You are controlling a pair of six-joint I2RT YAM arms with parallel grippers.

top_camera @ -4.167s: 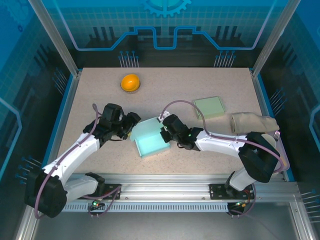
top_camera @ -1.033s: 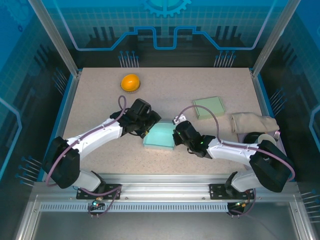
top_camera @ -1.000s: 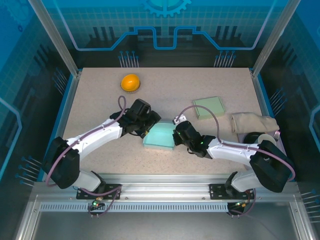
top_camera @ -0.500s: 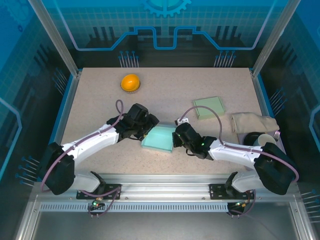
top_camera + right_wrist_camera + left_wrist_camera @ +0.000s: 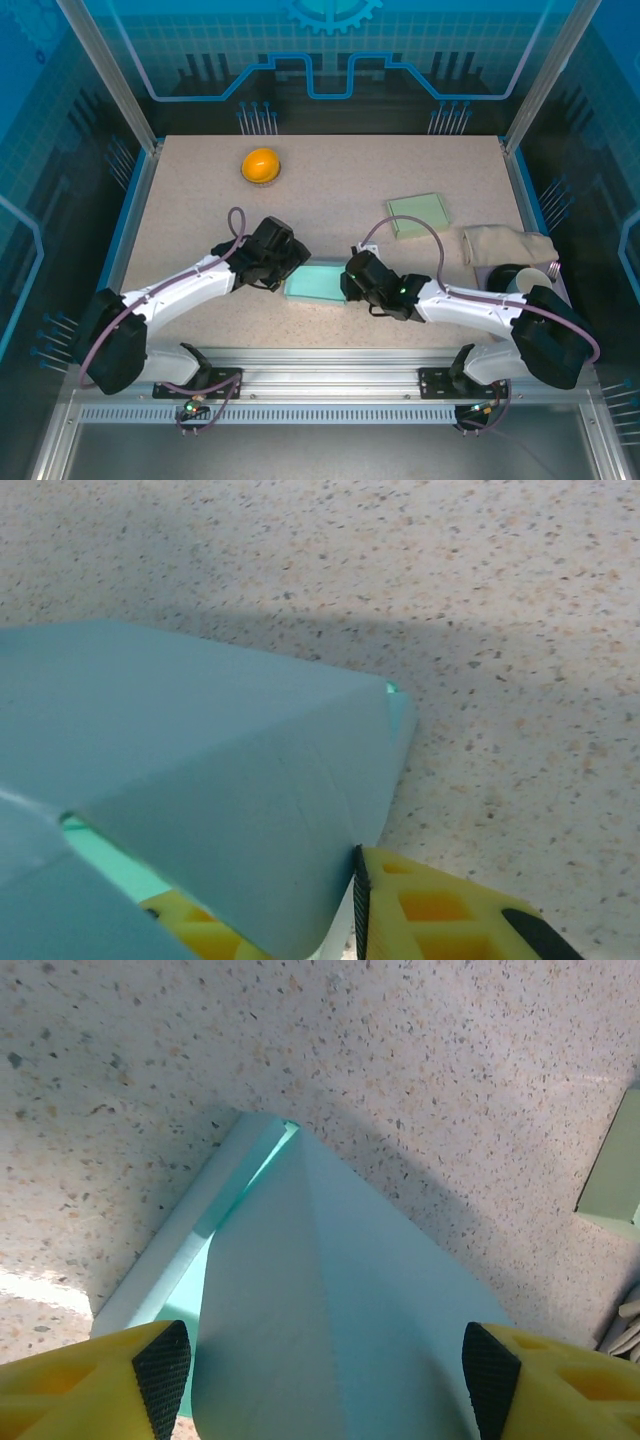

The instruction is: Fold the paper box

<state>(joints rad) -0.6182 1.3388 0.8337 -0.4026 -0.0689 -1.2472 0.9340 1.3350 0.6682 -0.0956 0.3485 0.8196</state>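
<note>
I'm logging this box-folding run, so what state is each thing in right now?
paper box: folded over into a low shape, with a slit open along one edge.
left gripper: jaws wide, box between them.
right gripper: at the box's right edge; its jaws are slightly open.
green box: lying closed.
beige cloth: rolled up near the table's right edge.

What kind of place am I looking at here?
Most likely a robotics lab test cell: a left arm and right arm bolted to a metal rail at a speckled table, walled in by blue printed panels on aluminium posts, with a paper box as practice material.
</note>
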